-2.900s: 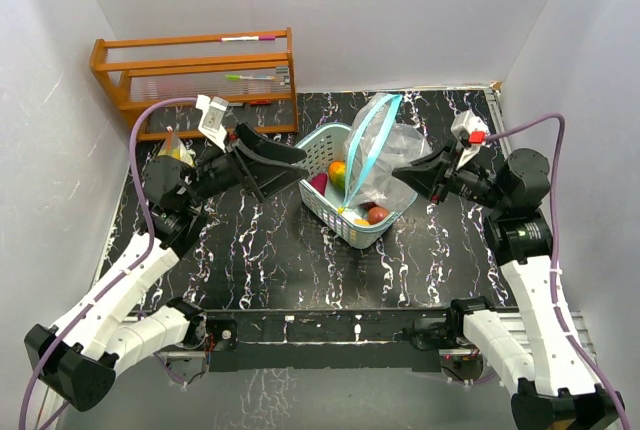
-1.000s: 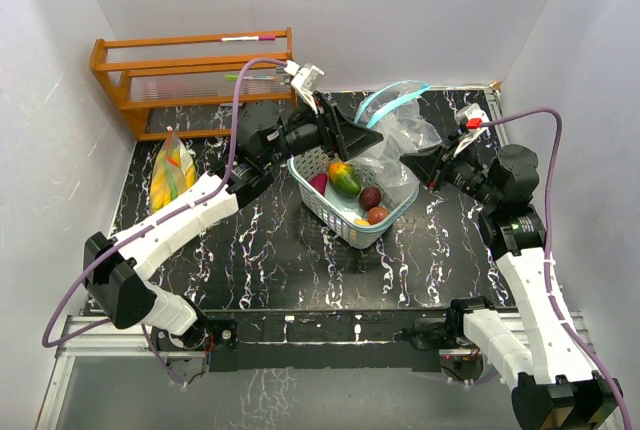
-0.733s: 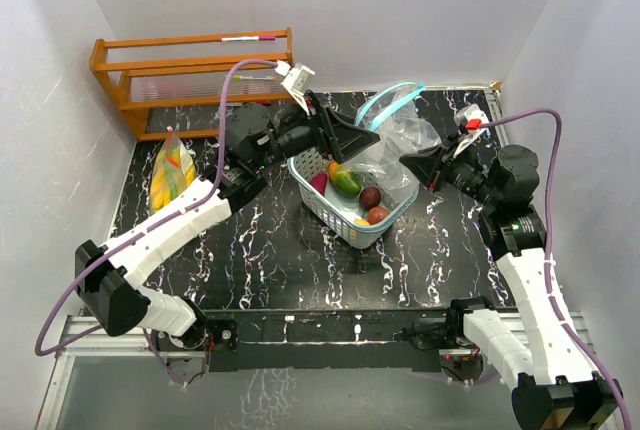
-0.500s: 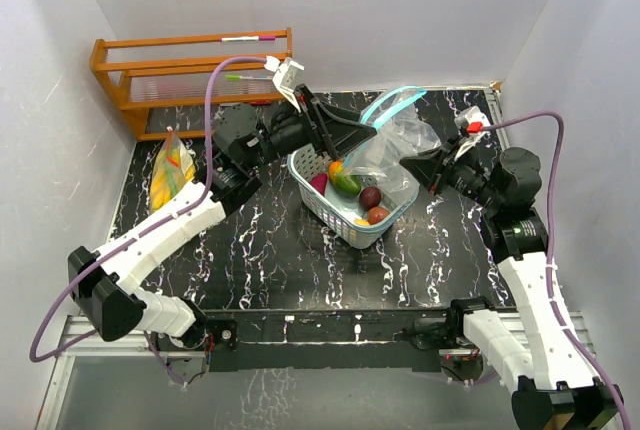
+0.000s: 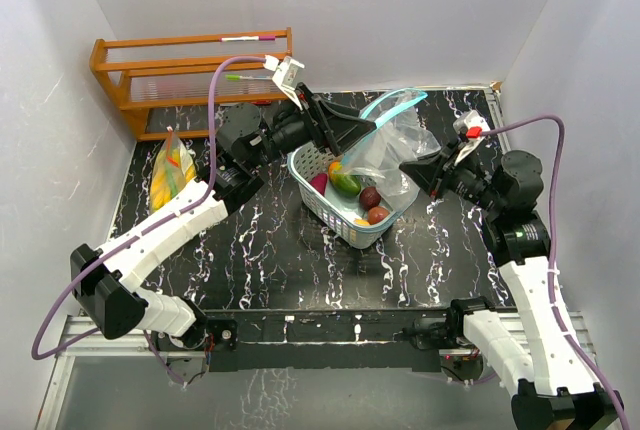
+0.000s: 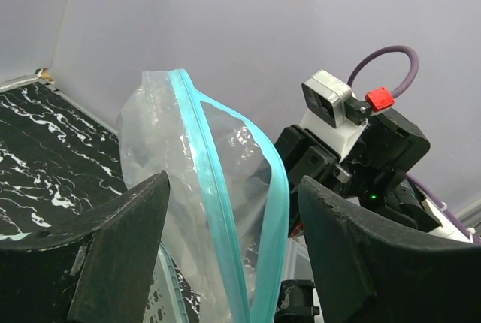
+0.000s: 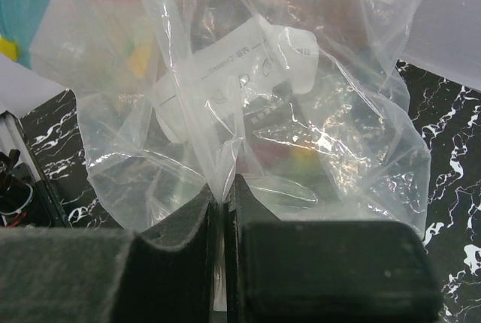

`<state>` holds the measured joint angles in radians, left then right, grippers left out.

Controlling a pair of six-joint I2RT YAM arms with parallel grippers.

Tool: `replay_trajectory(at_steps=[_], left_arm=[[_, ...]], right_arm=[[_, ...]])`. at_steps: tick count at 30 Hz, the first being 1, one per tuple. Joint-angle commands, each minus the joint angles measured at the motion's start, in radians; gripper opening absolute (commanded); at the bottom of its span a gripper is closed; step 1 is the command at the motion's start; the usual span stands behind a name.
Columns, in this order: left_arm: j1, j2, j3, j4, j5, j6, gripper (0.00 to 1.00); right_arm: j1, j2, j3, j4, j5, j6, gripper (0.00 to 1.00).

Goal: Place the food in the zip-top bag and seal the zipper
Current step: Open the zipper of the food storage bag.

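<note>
A clear zip-top bag [image 5: 398,146] with a teal zipper rim [image 5: 383,103] is held up over the far right of a pale teal mesh basket [image 5: 308,162]. The basket holds a green-orange mango [image 5: 345,182] and small red round fruits [image 5: 372,206]. My left gripper [image 5: 368,130] is open, with both teal rim strips [image 6: 223,210] between its fingers [image 6: 113,255]. My right gripper [image 5: 412,169] is shut on a fold of the bag's clear plastic [image 7: 222,165], at the bag's right side. The bag looks empty.
A second filled bag with yellow bananas [image 5: 171,171] lies at the left of the black marbled table [image 5: 300,260]. A wooden rack [image 5: 195,75] stands at the back left. White walls close in at the left, back and right.
My left arm swung from left of the basket up to the bag's mouth, and its open jaws now straddle the rim. My right gripper kept its hold and sank slightly.
</note>
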<state>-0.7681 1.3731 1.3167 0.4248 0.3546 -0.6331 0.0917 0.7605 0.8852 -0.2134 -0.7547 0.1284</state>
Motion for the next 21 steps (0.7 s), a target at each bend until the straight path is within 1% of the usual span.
replay_trajectory(at_steps=[1, 10, 14, 19, 21], left_arm=[[-0.002, -0.009, 0.042, 0.016, -0.041, 0.039, 0.67], [-0.002, -0.009, 0.036, -0.012, -0.067, 0.071, 0.62], [-0.002, 0.014, 0.038, -0.031, -0.066, 0.096, 0.54], [-0.002, 0.032, 0.036, -0.042, -0.063, 0.102, 0.52], [-0.002, 0.04, 0.041, -0.047, -0.051, 0.102, 0.48]], right_arm=[[0.006, -0.022, 0.024, 0.023, -0.023, -0.024, 0.08], [0.006, -0.039, 0.033, 0.002, -0.041, -0.054, 0.08], [0.005, -0.047, 0.039, 0.004, -0.063, -0.059, 0.08], [0.006, -0.059, 0.042, 0.0, -0.061, -0.06, 0.08], [0.006, -0.059, 0.043, -0.002, -0.062, -0.061, 0.08]])
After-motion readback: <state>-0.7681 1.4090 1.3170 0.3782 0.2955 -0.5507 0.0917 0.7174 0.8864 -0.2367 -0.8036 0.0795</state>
